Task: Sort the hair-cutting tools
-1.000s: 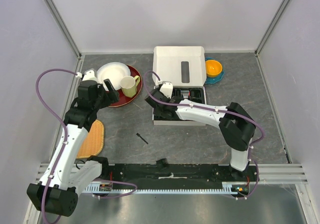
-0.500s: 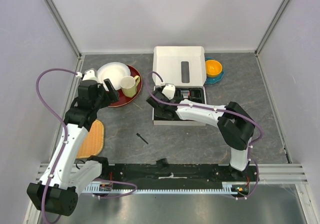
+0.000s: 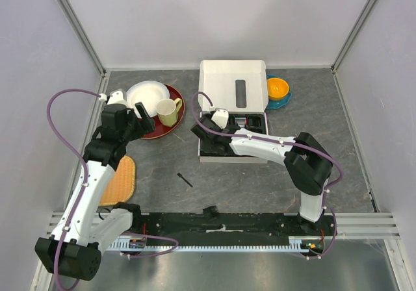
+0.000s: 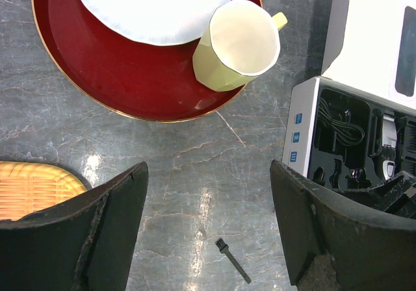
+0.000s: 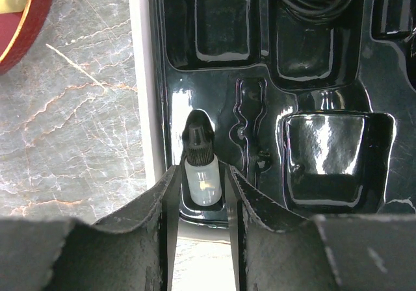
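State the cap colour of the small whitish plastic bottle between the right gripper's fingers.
The bottle has a black cap, clearest in the right wrist view.

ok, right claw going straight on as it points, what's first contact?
The right claw is shut on a small bottle, cap forward. That cap would likely meet the black tray first, at an edge slot. The remaining gap is unclear.

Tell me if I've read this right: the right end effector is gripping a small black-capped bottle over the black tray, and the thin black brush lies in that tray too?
Not quite. The thin black brush lies on the grey table, well outside the black tray, as the top external view shows. The right end effector does grip the small bottle over that tray.
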Available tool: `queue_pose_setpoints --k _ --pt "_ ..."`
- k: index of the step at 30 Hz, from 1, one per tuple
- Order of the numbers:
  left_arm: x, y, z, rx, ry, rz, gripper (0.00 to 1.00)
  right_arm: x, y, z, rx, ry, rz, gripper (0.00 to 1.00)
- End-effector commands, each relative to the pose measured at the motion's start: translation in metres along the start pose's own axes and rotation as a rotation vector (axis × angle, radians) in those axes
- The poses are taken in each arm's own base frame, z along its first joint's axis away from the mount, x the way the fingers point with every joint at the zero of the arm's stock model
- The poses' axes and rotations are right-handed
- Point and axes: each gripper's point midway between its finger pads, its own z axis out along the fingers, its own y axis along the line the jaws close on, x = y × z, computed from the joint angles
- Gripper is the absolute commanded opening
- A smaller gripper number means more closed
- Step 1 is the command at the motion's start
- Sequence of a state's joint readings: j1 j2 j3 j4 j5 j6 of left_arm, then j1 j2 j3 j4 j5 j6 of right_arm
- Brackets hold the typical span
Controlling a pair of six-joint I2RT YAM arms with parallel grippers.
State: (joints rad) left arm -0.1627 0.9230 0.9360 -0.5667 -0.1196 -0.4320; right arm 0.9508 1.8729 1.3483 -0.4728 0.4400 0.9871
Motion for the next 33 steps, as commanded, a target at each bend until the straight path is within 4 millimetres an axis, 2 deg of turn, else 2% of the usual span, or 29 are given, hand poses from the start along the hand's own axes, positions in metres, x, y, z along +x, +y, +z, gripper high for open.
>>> queue_pose_setpoints --k 1,7,10,11,13,19,24,33 --pt "-0.021 -0.008 -0.007 0.036 -0.057 0.029 0.81 -0.022 0.012 -0.021 -0.053 -0.038 0.025 0.39" --pt "-0.02 -0.008 -0.006 0.034 -0.055 0.03 0.81 -0.023 0.006 -0.017 -0.033 -0.048 0.008 0.32" --pt "-0.02 -0.008 -0.006 0.036 -0.055 0.03 0.81 -0.023 0.007 -0.012 -0.033 -0.045 -0.004 0.25" --pt "-0.02 -0.008 -0.006 0.036 -0.054 0.03 0.81 -0.021 0.009 -0.009 -0.042 -0.04 -0.019 0.19" --pt "-0.019 -0.009 -0.007 0.04 -0.052 0.03 0.81 -0.021 0.01 -0.007 -0.049 -0.041 -0.021 0.14" --pt "-0.018 -0.008 -0.006 0.038 -0.048 0.032 0.81 -0.019 0.01 0.003 -0.044 -0.04 -0.024 0.12" --pt "-0.018 -0.009 -0.006 0.04 -0.049 0.032 0.81 -0.008 0.004 0.011 -0.027 -0.015 -0.035 0.11" --pt "-0.019 -0.009 -0.006 0.041 -0.05 0.031 0.81 -0.002 0.001 0.017 -0.022 0.009 -0.03 0.11"
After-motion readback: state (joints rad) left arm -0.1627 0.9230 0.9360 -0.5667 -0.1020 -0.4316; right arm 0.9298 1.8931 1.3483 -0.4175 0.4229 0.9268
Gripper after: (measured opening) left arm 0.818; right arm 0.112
